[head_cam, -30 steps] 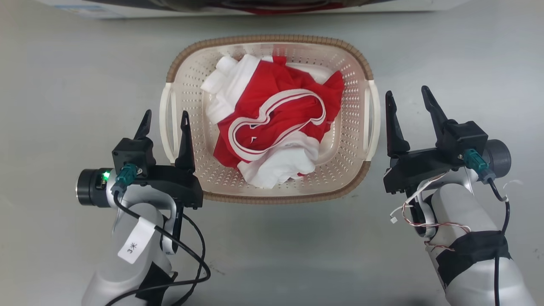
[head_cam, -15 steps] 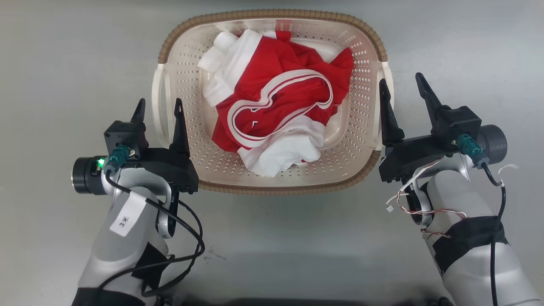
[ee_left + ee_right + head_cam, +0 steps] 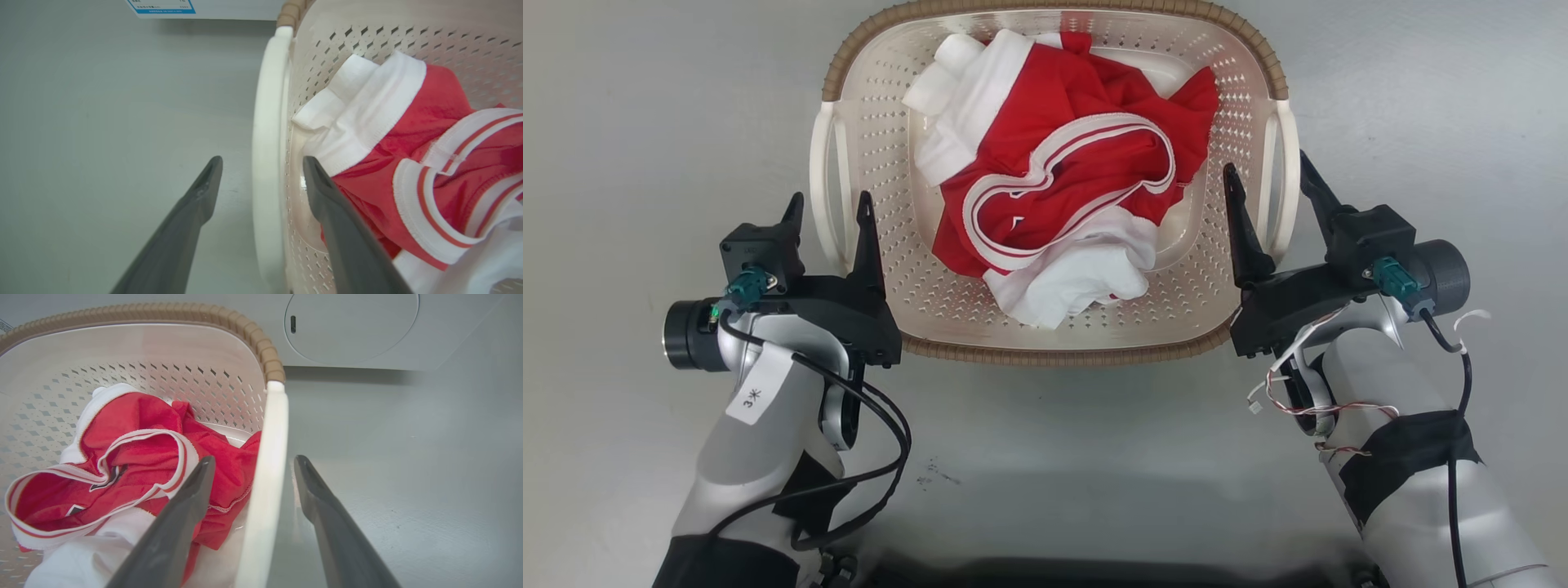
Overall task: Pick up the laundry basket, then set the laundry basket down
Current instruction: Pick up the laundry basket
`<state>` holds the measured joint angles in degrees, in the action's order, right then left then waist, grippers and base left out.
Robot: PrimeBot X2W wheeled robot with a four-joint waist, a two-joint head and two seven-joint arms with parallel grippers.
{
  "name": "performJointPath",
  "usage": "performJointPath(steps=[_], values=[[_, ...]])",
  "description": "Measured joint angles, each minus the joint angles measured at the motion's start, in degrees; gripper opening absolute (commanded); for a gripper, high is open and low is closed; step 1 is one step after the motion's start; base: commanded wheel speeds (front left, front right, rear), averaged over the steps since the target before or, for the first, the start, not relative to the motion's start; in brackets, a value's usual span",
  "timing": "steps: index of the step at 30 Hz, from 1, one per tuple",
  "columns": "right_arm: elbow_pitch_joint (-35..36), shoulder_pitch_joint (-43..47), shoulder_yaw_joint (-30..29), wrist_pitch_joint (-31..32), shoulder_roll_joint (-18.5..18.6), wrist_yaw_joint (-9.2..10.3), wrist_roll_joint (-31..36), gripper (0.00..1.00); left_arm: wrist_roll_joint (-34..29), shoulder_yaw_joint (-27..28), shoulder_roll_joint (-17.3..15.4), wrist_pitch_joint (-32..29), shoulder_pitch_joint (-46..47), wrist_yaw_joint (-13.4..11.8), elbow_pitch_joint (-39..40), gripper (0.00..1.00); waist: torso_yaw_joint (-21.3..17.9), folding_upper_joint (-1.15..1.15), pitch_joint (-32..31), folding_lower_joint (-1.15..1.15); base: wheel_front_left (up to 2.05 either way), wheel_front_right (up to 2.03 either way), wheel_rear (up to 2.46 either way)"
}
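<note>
Laundry basket [image 3: 878, 147] sits on the grey floor [image 3: 645, 122], centred ahead of the robot, between its two arms. Cream-white plastic, rounded-rectangular, walls and bottom pierced with rows of small holes. Brown woven-look rim [image 3: 1054, 355] at the near and far ends, and a white loop handle on each short side. Inside is a crumpled heap of red and white clothing [image 3: 1062, 188], red cloth with white striped trim, covering most of the bottom.

Left end effector [image 3: 828, 204] open, its two dark fingers astride the left loop handle [image 3: 817, 163]. In the left wrist view one finger is outside over the floor and the other is inside, close beside the clothing. Right end effector [image 3: 1267, 167] likewise open, astride the right loop handle [image 3: 1290, 139], inner finger just beside the red cloth. Whether any finger touches a handle, cannot tell.

Beyond the basket's far end stands a white appliance [image 3: 351, 326] with a round panel on its front.
</note>
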<state>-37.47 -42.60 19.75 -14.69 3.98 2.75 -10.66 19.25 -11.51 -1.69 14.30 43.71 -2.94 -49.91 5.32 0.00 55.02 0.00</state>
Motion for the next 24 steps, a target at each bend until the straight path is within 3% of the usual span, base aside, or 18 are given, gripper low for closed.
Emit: performJointPath(steps=[6, 9, 11, 13, 16, 17, 18, 19, 24], values=[[-1.1, -0.5, 1.9, 0.0, 0.0, 0.87, -1.4, 0.99, 1.9, -1.5, 0.0, 0.0, 1.7, 1.0, -1.6, 1.00, 0.1, 0.00, 0.0, 0.00, 0.00, 0.00, 0.00], [-1.9, -0.9, 2.5, 0.0, 0.0, 1.35, -1.7, 0.78, 2.5, -2.6, 0.1, 0.0, 2.2, 1.8, -2.1, 1.00, 0.1, 0.00, 0.0, 0.00, 0.00, 0.00, 0.00], [-2.3, -1.5, 2.9, 0.0, 0.0, 1.60, -2.5, 0.56, 2.9, -3.5, 0.1, 0.0, 2.5, 2.1, -2.7, 1.00, 0.1, 0.00, 0.0, 0.00, 0.00, 0.00, 0.00], [-2.7, -1.9, 3.1, 0.0, 0.0, 1.89, -3.5, 0.44, 3.6, -4.2, 0.1, 0.0, 2.9, 2.5, -3.1, 0.87, 0.0, 0.00, 0.0, 0.00, 0.00, 0.00, 0.00], [-4.0, -2.5, 3.3, 0.0, 0.1, 2.63, -4.2, 0.33, 5.0, -4.7, -0.2, 0.0, 3.3, 2.5, -3.8, 0.45, -0.1, 0.00, 0.0, 0.00, 0.00, 0.00, 0.00], [-4.3, -2.7, 3.4, 0.0, 0.1, 2.79, -4.5, 0.24, 5.2, -4.8, -0.3, 0.0, 3.3, 2.5, -4.1, 0.32, -0.1, 0.00, 0.0, 0.00, 0.00, 0.00, 0.00], [-4.6, -2.8, 3.5, 0.0, 0.1, 2.92, -4.8, 0.07, 5.4, -5.0, -0.4, 0.0, 3.4, 2.5, -4.5, 0.18, -0.2, 0.00, -0.1, 0.00, 0.00, 0.00, 0.00], [-5.0, -3.0, 3.5, -0.1, 0.1, 3.25, -5.2, 0.00, 5.6, -5.3, -0.4, 0.2, 3.4, 2.6, -4.8, 0.03, -0.2, 0.00, -0.1, 0.00, 0.00, 0.00, 0.00], [-6.2, -4.0, 4.0, -0.1, 0.1, 3.36, -6.7, 0.00, 6.3, -6.4, -0.4, 0.3, 3.5, 2.9, -5.4, 0.00, -0.3, 0.00, -0.3, 0.00, 0.00, 0.00, 0.00]])
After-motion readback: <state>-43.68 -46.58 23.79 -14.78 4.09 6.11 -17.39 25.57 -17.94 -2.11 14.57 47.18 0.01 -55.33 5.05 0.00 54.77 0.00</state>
